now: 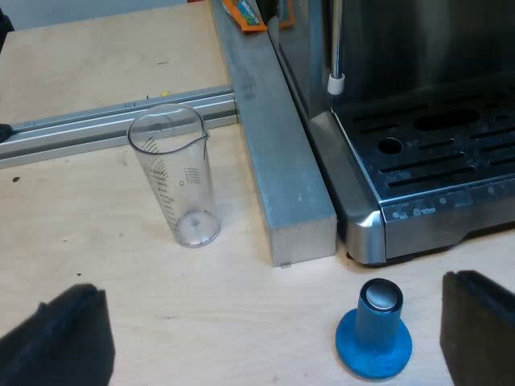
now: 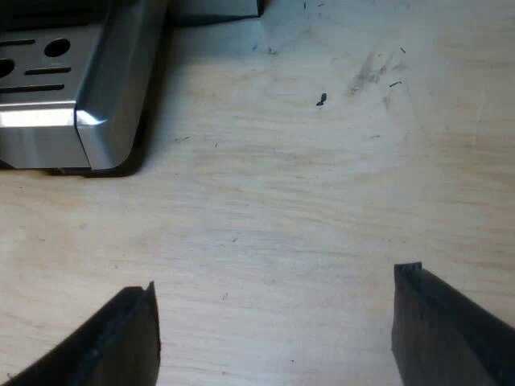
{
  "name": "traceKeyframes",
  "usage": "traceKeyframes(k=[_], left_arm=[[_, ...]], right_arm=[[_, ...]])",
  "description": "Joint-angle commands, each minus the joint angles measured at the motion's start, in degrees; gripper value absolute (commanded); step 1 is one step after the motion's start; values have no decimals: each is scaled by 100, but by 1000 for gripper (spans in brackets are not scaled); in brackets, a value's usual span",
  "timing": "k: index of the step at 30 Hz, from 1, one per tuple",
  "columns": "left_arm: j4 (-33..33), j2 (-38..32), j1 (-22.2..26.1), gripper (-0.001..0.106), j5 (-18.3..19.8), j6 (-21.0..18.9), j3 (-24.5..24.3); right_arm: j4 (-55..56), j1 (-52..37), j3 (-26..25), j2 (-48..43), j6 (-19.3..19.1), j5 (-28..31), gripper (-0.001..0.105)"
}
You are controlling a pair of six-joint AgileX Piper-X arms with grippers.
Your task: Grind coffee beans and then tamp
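Observation:
A blue tamper [image 1: 374,330] with a metal top stands upright on the wooden table, just before the corner of the espresso machine's drip tray [image 1: 434,173]. My left gripper [image 1: 273,334] hangs open above the table, its fingers [image 1: 56,338] wide apart, the tamper close to the inside of one of them. A clear measuring glass [image 1: 175,177] stands upright beside a grey metal bar [image 1: 278,153]. My right gripper [image 2: 273,330] is open over bare wood near another corner of the machine's base [image 2: 105,96], with nothing between its fingers.
A grey aluminium rail [image 1: 113,121] runs across the table behind the measuring glass and meets the metal bar alongside the machine. The steam wand [image 1: 335,48] hangs over the drip tray. An orange packet [image 1: 245,14] lies at the bar's far end.

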Motion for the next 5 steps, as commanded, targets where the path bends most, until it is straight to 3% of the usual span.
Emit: traceKeyframes(k=[1, 5], left_arm=[[-108, -800, 9, 83, -11, 31, -9], [-108, -800, 9, 83, -11, 31, -9]], right_arm=[[-14, -21, -31, -259, -25, -9, 62], [-14, -21, -31, -259, -25, -9, 62]])
